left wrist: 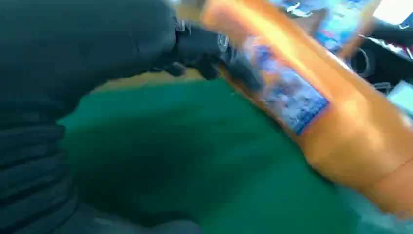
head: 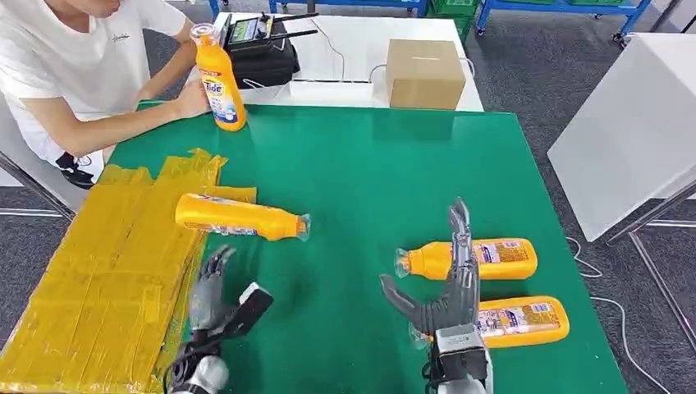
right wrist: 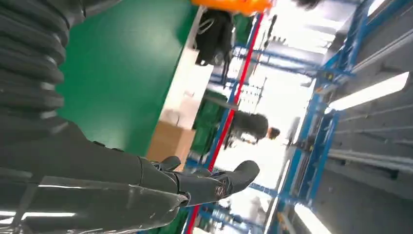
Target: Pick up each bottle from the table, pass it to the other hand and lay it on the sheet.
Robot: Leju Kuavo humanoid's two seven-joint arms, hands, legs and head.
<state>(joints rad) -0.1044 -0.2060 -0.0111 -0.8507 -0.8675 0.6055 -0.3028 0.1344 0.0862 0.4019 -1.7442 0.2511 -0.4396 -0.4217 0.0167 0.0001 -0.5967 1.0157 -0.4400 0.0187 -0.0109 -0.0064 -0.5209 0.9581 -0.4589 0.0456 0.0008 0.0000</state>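
So the tabletop (head: pixel 369 164) is covered in bright green. Butted up against its far edge is a white table (head: pixel 361 49) carrying a plain cardboard box (head: pixel 424 72) and a black case with antennas (head: pixel 264 45), with some cables trailing between them. Floor's dark grey carpet (head: pixel 525 74). There's a white panel (head: pixel 632 123) leaning on a metal frame off to the right, and blue metal shelving (head: pixel 566 8) along the back. Long strip lights (right wrist: pixel 370 92) glow overhead.

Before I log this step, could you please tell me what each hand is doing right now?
Left hand: open, holding nothing, beside the yellow sheet.
Right hand: open, holding nothing.
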